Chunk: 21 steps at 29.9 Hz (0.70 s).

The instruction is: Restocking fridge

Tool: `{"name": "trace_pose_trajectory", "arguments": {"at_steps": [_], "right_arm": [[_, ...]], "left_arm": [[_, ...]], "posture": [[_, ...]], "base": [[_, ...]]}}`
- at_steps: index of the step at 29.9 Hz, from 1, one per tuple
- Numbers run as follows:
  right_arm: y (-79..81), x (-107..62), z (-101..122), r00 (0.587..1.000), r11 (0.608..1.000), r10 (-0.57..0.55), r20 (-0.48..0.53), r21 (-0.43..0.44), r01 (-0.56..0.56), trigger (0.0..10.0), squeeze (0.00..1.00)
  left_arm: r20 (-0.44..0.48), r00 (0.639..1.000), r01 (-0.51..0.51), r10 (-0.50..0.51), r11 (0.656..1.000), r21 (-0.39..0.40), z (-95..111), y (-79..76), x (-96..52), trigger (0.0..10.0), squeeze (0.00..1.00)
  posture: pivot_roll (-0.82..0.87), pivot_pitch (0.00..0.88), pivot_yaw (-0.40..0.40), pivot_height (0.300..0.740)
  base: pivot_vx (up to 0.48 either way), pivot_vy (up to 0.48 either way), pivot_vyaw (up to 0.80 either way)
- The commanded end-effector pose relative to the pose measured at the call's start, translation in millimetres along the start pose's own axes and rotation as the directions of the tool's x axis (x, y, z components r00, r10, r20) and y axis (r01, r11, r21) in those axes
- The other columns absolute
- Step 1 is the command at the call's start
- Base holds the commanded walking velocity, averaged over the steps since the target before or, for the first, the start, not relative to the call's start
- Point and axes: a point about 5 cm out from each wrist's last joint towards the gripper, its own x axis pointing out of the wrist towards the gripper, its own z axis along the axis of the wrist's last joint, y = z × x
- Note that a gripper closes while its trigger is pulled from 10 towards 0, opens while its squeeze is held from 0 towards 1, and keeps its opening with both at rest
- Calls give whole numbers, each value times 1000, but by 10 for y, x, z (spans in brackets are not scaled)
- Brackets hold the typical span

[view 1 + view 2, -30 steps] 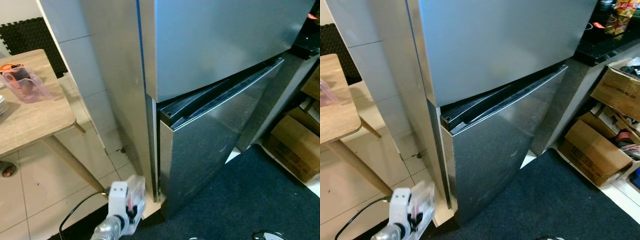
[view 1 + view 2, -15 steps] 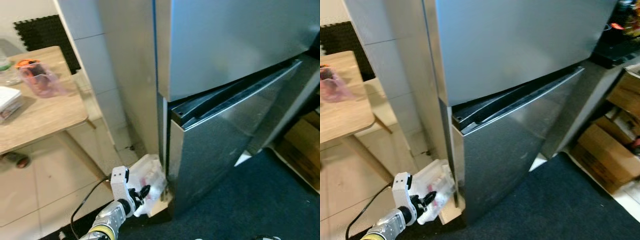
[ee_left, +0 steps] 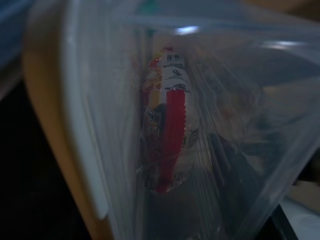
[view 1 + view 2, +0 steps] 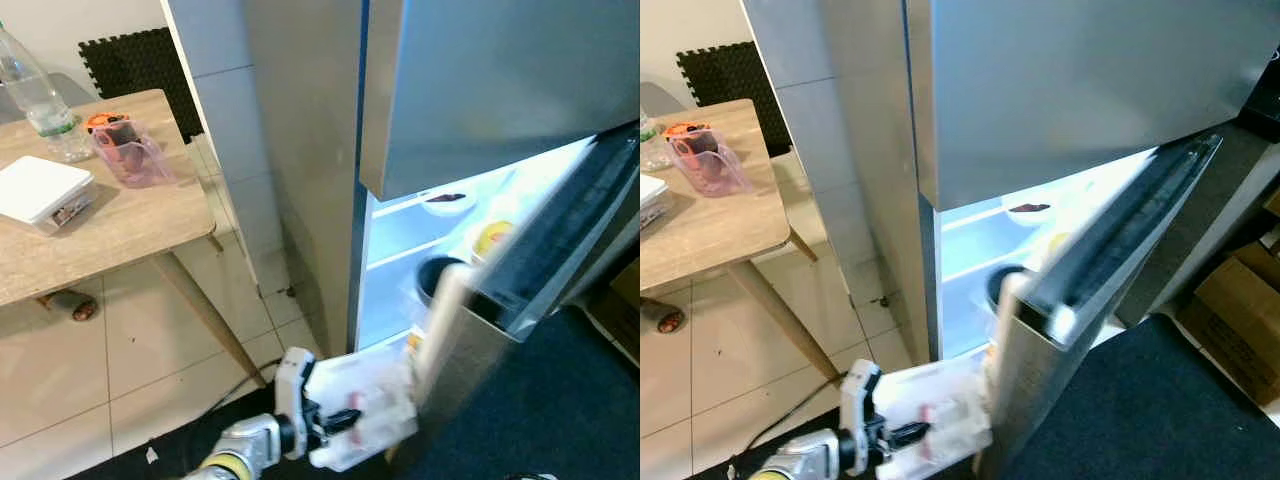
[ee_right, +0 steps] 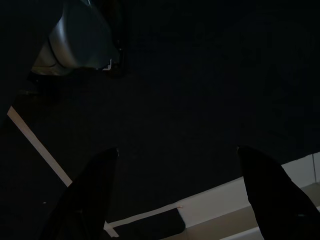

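Observation:
The silver fridge (image 4: 300, 150) has its lower door (image 4: 455, 330) swung wide, and the lit compartment (image 4: 975, 250) shows a small bowl (image 4: 445, 200), a dark pot (image 4: 432, 280) and something yellow (image 4: 490, 238). Low in front of that opening, beside the door's edge, my left gripper (image 4: 338, 422) is shut on a clear plastic bag (image 4: 370, 415). The left wrist view looks through the bag (image 3: 240, 100) at a red and white packet (image 3: 167, 130) inside it. My right gripper (image 5: 176, 149) hangs open over the dark carpet (image 5: 190, 75).
A wooden table (image 4: 120, 230) stands at the left with a white box (image 4: 40, 190), a pink jug (image 4: 125, 150) and a water bottle (image 4: 35, 100). Pale tiles (image 4: 90, 380) lie under it. Dark carpet (image 4: 1160, 400) and a cardboard box (image 4: 1240, 320) lie right of the open door.
The lower fridge door has swung open and the lit inside now shows. My left gripper has carried the bag rightwards to the opening. The camera has also shifted.

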Motion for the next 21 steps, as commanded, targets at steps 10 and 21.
{"name": "trace_pose_trajectory", "arguments": {"at_steps": [10,21], "right_arm": [[70,-6,-243,986,999,9,-166,-50,-18,10000,0],[79,-18,-338,976,999,7,-215,-38,-16,10000,0]], "left_arm": [[-60,993,-98,98,995,6,-131,77,-88,10000,0],[-177,847,-506,500,862,16,-591,392,-646,10000,0]], "posture": [[-115,54,19,740],[-119,45,24,740]], "base": [[0,0,-306],[0,0,-769]]}}
